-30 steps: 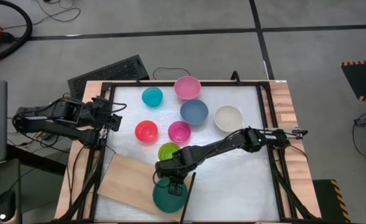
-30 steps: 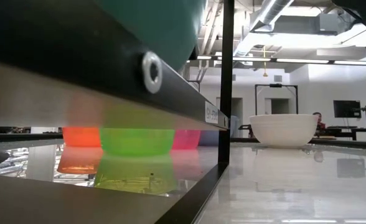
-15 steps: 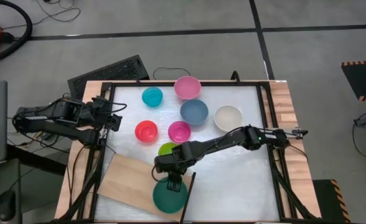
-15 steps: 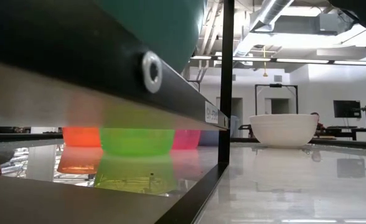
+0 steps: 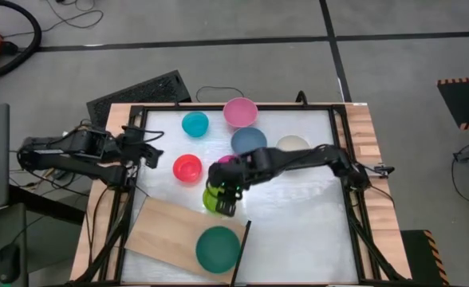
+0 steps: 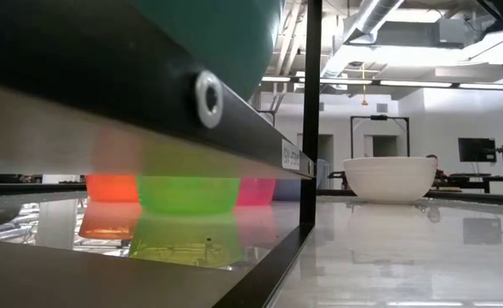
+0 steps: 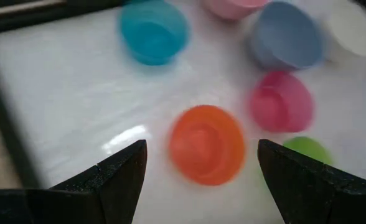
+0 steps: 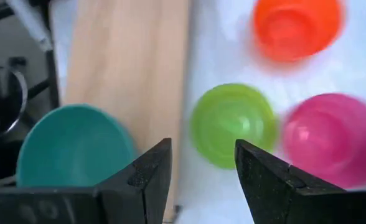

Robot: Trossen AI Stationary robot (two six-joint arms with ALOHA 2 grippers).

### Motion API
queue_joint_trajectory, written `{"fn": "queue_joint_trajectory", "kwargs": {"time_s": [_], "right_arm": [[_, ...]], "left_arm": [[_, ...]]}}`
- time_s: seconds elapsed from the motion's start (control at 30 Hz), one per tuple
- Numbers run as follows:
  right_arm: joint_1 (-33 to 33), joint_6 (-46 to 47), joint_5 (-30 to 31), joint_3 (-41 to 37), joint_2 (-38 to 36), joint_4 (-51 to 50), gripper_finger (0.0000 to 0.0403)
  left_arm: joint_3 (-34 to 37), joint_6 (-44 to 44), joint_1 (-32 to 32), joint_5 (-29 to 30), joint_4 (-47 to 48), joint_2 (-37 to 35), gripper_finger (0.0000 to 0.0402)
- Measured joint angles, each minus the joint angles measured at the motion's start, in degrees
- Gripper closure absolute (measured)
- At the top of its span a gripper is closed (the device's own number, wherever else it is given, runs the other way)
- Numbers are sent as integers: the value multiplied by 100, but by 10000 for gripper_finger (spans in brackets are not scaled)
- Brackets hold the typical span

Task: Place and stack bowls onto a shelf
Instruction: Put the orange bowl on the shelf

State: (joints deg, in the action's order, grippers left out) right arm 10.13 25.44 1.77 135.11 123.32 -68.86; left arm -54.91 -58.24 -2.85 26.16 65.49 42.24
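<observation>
In the high view the right arm covers most of the magenta bowl (image 5: 222, 162) and part of the lime green bowl (image 5: 212, 197), and it crosses the near rim of the cream white bowl (image 5: 293, 144). The low view is largely blocked by the dark edge of the shelf (image 5: 164, 230) close to the lens, so only slices of the bowls show beneath it.

The right gripper (image 5: 226, 198) hangs over the lime green bowl, just off the shelf's far edge. Its fingers (image 8: 147, 176) stand apart with nothing between them; through the gap the wrist view shows the lime green bowl (image 8: 233, 124) sitting free on the white table (image 5: 298, 231). The teal green bowl (image 5: 218, 249) rests upright on the shelf near its corner, apart from the gripper, on the side of the lime green bowl away from the other bowls.

The left gripper (image 5: 149, 150) is moving at the table's left edge, fingers (image 7: 117, 177) spread wide and empty, facing the red-orange bowl (image 5: 187, 168).

Beyond the lime green bowl stand the slate blue bowl (image 5: 247, 139), the cyan bowl (image 5: 195, 123) and the light pink bowl (image 5: 240, 112), all on the table, none stacked.
</observation>
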Motion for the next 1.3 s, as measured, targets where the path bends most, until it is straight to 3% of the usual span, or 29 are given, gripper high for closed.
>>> {"fn": "queue_joint_trajectory", "kwargs": {"time_s": [0.17, 0.4, 0.53, 0.73, 1.07, 1.3], "right_arm": [[-289, -13, 166, -4, -308, -342, 202], [-500, -1, 318, -9, -352, -713, 202], [-485, -38, 318, -9, -349, -822, 202], [-404, -1108, 859, -13, -195, -622, 202], [-503, -1966, 857, -39, 1061, 1322, 202], [-707, -2485, 719, -37, 1767, 2505, 202]], "left_arm": [[290, 814, -3, -542, -739, 789, 111], [301, 890, 180, -16, -462, 2165, 111], [301, 1182, 593, -286, -523, 2547, 111], [64, 1889, 1075, -1553, -759, 2088, 111], [-241, 1619, 1364, -1561, -575, 612, 111], [-202, 1162, 1359, -1492, -283, 193, 111]]}}
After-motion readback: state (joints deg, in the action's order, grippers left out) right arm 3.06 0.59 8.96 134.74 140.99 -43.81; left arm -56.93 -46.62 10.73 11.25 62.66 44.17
